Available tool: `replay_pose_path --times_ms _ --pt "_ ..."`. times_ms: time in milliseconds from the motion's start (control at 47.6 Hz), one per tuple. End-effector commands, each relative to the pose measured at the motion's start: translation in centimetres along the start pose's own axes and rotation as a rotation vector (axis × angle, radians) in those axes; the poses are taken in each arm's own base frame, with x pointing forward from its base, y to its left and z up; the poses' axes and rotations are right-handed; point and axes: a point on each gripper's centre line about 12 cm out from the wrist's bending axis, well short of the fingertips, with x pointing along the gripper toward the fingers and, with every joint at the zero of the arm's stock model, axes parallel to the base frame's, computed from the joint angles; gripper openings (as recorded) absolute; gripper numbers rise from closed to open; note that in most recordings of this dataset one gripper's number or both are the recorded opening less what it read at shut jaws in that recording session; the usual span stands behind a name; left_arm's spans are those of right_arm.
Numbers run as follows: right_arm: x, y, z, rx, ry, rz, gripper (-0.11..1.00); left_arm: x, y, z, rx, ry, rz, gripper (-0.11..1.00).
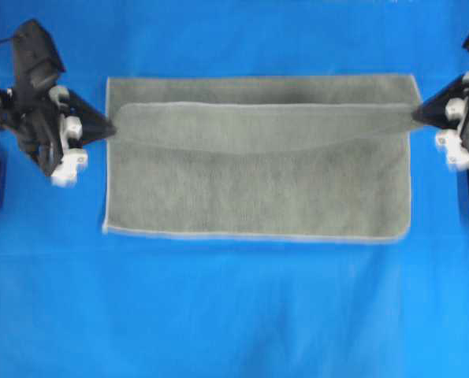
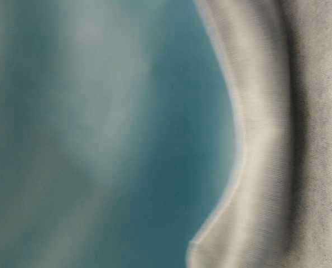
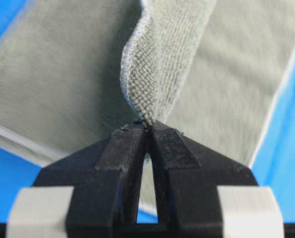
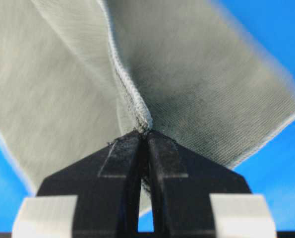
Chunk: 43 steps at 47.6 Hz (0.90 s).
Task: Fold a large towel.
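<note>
Seen from overhead, the left gripper pinches the towel at its left side, its arm partly cut off by the frame's left edge. The left wrist view confirms it: the black jaws are clenched on a bunched, pale-stitched edge of the towel, with almost no gap at the tips of the left gripper. The grey-green towel lies in the middle of the blue table covering, a raised band stretched taut between both grippers and casting a shadow that hides part of the flat layer behind it. At the right, the right gripper is mostly cropped by the frame's edge; the right wrist view shows the right gripper likewise clamped on a gathered edge of the towel. The table-level view is blurred: only a pale-edged curve of towel against a teal blur can be made out, and nothing of the room beyond the covering shows anywhere.
</note>
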Motion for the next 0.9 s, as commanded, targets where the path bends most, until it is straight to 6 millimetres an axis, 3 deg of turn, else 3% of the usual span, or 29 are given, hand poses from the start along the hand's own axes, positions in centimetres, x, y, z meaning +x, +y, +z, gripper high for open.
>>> replay_pose_path --times_ms 0,315,756,798,882 --pt "0.9 0.7 -1.0 0.010 0.021 0.037 0.03 1.1 -1.0 -1.3 0.033 0.033 -0.032 0.03" --pt "4.1 3.8 -5.2 0.006 0.127 0.138 0.03 4.1 -1.8 -6.5 0.112 0.197 -0.048 0.03" --pt "6.9 6.8 -7.0 -0.052 0.193 0.182 0.03 4.1 -2.8 -6.7 0.143 0.165 -0.091 0.04" --pt "6.9 7.1 -7.1 -0.059 0.193 0.190 0.03 4.1 -3.0 -6.7 0.149 0.165 -0.099 0.08" --pt "6.8 7.5 -7.3 -0.070 0.189 0.211 0.03 3.8 -3.6 -7.0 0.167 0.167 -0.120 0.30"
